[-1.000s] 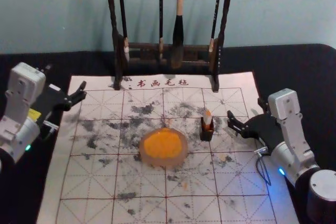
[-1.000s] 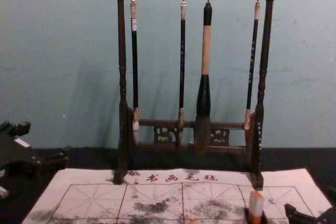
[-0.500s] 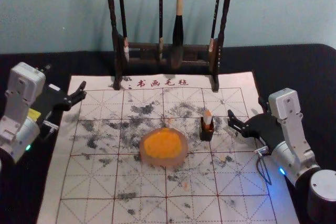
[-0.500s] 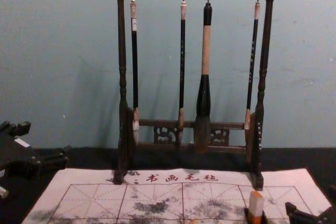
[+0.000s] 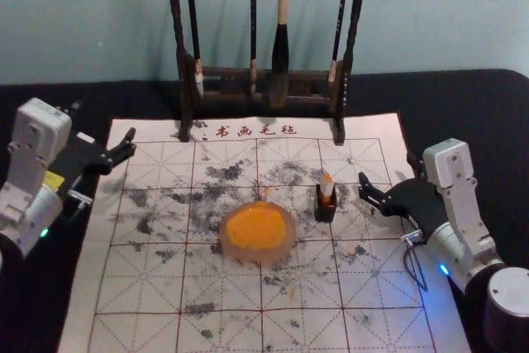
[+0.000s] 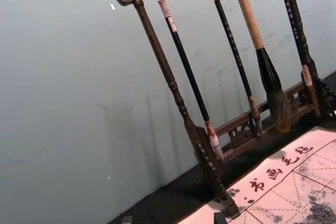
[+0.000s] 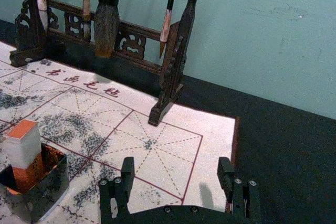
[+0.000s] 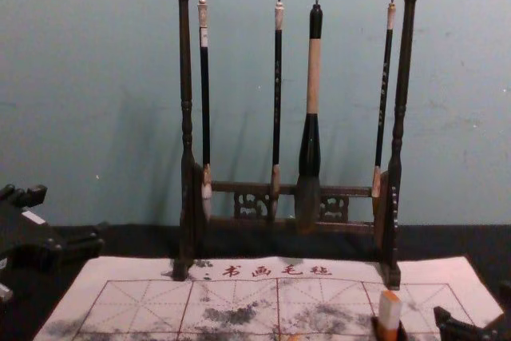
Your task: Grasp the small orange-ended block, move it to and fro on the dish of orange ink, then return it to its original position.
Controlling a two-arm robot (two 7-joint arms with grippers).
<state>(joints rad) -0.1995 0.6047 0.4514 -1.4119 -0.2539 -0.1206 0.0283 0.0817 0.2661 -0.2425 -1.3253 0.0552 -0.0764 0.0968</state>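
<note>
A white block with orange ends (image 5: 326, 183) stands upright in a small dark holder (image 5: 325, 211), right of the dish of orange ink (image 5: 257, 231). My right gripper (image 5: 386, 169) is to the right of the holder, apart from it. In the right wrist view, the block (image 7: 25, 145) leans slightly in the holder (image 7: 52, 190), and the right gripper (image 7: 176, 166) is open with nothing between its fingers. My left gripper (image 5: 103, 120) stays idle over the mat's far left edge; in the left wrist view, the left gripper (image 6: 173, 219) is open at the border.
A dark wooden rack (image 5: 223, 87) with several hanging brushes stands across the back of the ink-stained mat (image 5: 145, 274). Its right foot (image 5: 338, 130) is behind the holder. Black cloth (image 5: 463, 105) surrounds the mat, and a wall rises behind.
</note>
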